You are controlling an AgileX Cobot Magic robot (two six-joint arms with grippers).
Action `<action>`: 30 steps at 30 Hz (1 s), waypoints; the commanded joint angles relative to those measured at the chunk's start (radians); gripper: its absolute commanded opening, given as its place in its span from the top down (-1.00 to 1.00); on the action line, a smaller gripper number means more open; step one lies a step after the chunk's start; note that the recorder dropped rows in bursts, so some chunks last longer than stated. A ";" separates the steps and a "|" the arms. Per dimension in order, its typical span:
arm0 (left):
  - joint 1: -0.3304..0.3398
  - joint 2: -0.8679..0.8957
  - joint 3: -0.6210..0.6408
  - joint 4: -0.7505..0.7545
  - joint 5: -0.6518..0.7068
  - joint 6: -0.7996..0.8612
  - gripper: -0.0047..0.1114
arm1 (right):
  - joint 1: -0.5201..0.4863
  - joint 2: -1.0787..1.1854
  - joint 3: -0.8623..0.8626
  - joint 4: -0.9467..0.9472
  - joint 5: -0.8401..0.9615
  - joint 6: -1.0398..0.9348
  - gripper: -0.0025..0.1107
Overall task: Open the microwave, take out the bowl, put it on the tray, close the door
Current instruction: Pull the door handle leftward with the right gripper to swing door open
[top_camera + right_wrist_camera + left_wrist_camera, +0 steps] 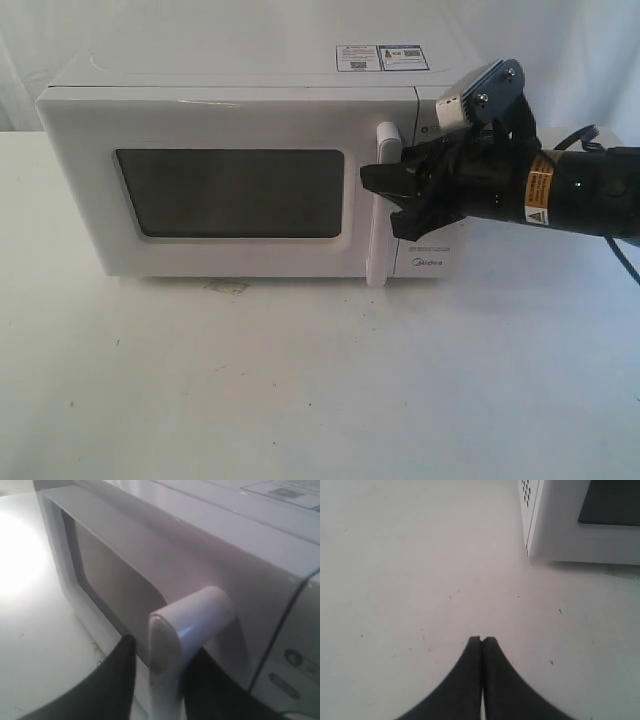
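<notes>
The white microwave point(240, 110) stands on the table with its door point(90, 200) closed against the body, dark window point(235, 192) facing me. My right gripper point(385, 190) reaches in from the right and straddles the vertical white bar handle point(380, 240). In the right wrist view the handle point(170, 645) runs between the two black fingers of that gripper point(162, 650), with a gap on one side, so it is open. My left gripper point(481, 639) is shut and empty above the bare table, short of the microwave's corner point(555, 525). The bowl is hidden. No tray shows.
Stickers point(382, 57) lie on the microwave's top. The control panel point(430, 262) is mostly covered by my right arm, whose cable point(620, 255) trails off right. The white table point(320, 390) stretches in front of the microwave, with a small scuff point(228, 288) near its base.
</notes>
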 commanded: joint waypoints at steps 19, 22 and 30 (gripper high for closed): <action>-0.008 -0.005 0.003 -0.006 -0.002 -0.008 0.92 | 0.014 -0.001 -0.011 -0.374 -0.123 0.180 0.96; -0.008 -0.005 0.003 -0.006 -0.002 -0.008 0.92 | 0.014 -0.001 -0.011 -0.374 -0.143 0.180 0.96; -0.008 -0.005 0.003 -0.006 -0.002 -0.008 0.92 | 0.014 -0.003 -0.011 -0.407 -0.150 0.270 0.75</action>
